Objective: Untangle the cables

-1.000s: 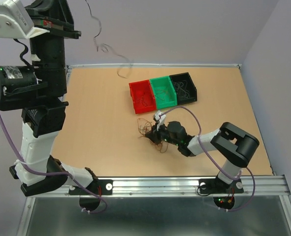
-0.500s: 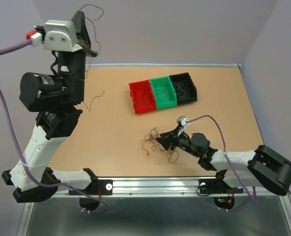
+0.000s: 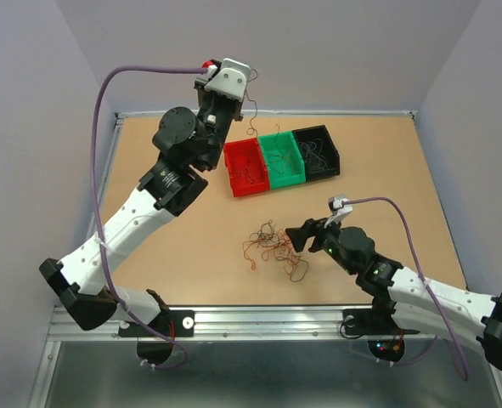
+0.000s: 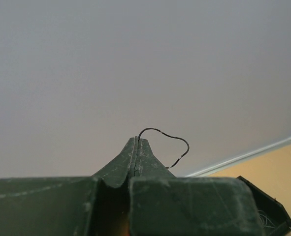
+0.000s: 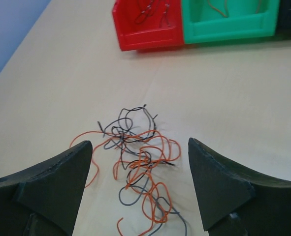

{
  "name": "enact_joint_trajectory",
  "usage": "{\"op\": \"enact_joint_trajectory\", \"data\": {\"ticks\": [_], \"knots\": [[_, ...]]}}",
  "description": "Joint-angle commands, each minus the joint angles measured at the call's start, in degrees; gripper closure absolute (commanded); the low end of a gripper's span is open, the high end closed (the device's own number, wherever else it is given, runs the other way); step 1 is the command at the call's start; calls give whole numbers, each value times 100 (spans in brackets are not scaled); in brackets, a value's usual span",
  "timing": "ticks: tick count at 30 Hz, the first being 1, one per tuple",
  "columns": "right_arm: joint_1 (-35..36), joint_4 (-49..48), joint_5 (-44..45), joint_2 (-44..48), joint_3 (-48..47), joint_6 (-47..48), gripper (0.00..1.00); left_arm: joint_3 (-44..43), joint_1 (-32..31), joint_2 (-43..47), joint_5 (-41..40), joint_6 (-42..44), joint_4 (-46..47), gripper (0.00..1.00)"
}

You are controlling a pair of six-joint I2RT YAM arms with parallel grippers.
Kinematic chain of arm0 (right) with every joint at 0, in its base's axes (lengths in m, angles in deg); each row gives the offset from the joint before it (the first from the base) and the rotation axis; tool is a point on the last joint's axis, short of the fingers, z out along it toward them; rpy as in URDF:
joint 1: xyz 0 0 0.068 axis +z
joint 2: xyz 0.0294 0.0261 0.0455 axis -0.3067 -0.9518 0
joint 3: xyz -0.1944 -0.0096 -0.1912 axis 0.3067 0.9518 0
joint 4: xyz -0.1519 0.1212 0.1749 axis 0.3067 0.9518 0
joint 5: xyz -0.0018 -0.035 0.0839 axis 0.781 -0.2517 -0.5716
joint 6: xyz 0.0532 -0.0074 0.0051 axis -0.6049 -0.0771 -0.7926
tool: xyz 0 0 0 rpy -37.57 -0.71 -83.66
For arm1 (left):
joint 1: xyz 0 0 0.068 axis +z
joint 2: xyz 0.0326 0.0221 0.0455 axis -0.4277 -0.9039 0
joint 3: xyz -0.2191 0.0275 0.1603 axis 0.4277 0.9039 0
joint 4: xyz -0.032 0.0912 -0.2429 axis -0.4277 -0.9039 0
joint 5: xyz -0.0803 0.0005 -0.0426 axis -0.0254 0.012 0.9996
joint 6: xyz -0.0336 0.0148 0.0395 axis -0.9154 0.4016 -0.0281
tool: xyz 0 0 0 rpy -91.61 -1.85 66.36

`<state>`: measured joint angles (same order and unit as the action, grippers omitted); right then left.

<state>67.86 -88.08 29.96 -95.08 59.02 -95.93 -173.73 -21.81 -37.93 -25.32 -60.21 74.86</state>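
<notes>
A: Start at the left. What is the left gripper (image 4: pixel 137 146) doing?

B: It is raised high above the far side of the table (image 3: pixel 166 229), near the back wall. Its jaws are pressed together on one thin black wire (image 4: pixel 164 134), which loops out from the tips and hangs free in the air.

A: And the rest of the cables?

B: The tangle of wires (image 3: pixel 273 247) lies flat on the table near the middle: orange, black and grey strands crossing each other.

A: The bins?

B: Farther back and well apart from the tangle, three touch in a row: red bin (image 3: pixel 247 168), green bin (image 3: pixel 283 160), black bin (image 3: pixel 317 152). Thin wires lie in each.

A: The right gripper (image 5: pixel 140 143)?

B: Low over the table, just at the tangle's right edge, jaws spread wide and holding nothing. From its wrist view the tangle sits ahead, between the two fingers (image 5: pixel 61 177). Whether they touch a strand, I cannot tell.
</notes>
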Motion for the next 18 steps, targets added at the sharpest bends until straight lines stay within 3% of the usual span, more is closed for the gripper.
{"op": "enact_joint_trajectory", "data": {"ticks": [1,10,18], "knots": [[45,752,1410,289,-513,-201,15,-258,2,-342,206,-285,558,100],[45,1060,2204,184,-1040,-43,14,-707,292,-1276,267,-408,559,100],[36,1051,2108,131,-1058,-17,14,-329,1161,-1495,916,-803,629,100]]}}
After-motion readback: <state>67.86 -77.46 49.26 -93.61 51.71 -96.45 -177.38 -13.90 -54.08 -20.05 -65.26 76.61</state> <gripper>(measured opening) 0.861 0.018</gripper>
